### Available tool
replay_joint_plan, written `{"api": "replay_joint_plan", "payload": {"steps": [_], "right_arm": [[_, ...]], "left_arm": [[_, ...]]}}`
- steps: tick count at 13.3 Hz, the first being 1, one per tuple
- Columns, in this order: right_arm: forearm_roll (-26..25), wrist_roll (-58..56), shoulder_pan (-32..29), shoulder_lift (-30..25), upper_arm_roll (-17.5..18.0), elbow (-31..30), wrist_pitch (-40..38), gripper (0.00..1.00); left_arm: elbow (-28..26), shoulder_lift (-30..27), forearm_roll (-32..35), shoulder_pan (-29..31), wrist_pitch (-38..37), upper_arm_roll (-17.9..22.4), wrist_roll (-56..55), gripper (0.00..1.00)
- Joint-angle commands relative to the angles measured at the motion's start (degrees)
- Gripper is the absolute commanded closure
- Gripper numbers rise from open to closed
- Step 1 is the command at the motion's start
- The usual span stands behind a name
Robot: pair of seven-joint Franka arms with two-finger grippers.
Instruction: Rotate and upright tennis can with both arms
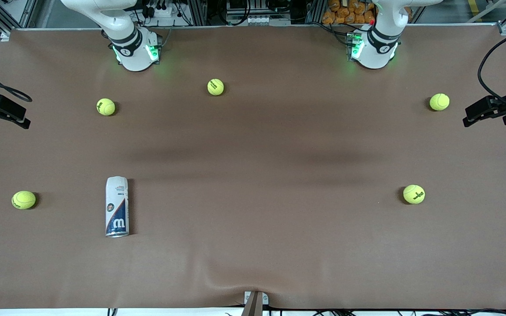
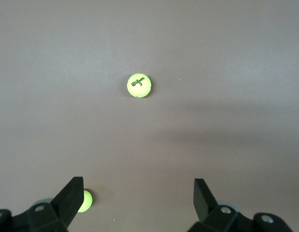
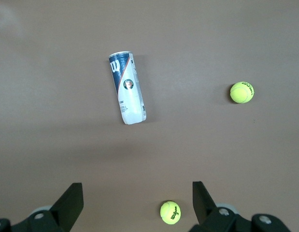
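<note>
Lying flat on the brown cloth-covered worktop (image 1: 253, 145), the slim white-to-navy tennis can (image 1: 117, 206) sits toward the right arm's end, in the half nearer the front camera. You will see its long axis runs from the robots' bases toward that camera: the navy end with the white "W" and silver rim points at the camera, the white end at the bases.

Count one can and five yellow-green tennis balls. One ball (image 1: 23, 199) lies beside the can, nearer the worktop's edge at the right arm's end. Two balls (image 1: 105, 106) (image 1: 215, 87) lie nearer the right arm's base. Two more (image 1: 439, 102) (image 1: 413, 194) lie toward the left arm's end.

Both arms wait raised, wrists looking straight down. Your right hand (image 3: 135, 205) hangs over bare worktop between can and bases, fingers spread wide, holding nothing. Your left hand (image 2: 137, 203) hangs over the left arm's end, likewise spread wide and unloaded.
</note>
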Motion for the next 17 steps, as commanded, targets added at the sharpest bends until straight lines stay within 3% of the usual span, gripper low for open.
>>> {"api": "replay_joint_plan", "payload": {"steps": [1,17], "right_arm": [[0.37,-0.49,0.64,-1.69,-0.13,-1.88,0.57,0.0],[0.28,-0.49,0.99,2.79,-0.22,-2.14,3.82,0.0]], "left_arm": [[0.66,0.16,1.33,0.14,-0.67,-0.29,1.01,0.0],[0.22,-0.02,1.33,0.41,-1.89,-0.11,1.1,0.0]]}}
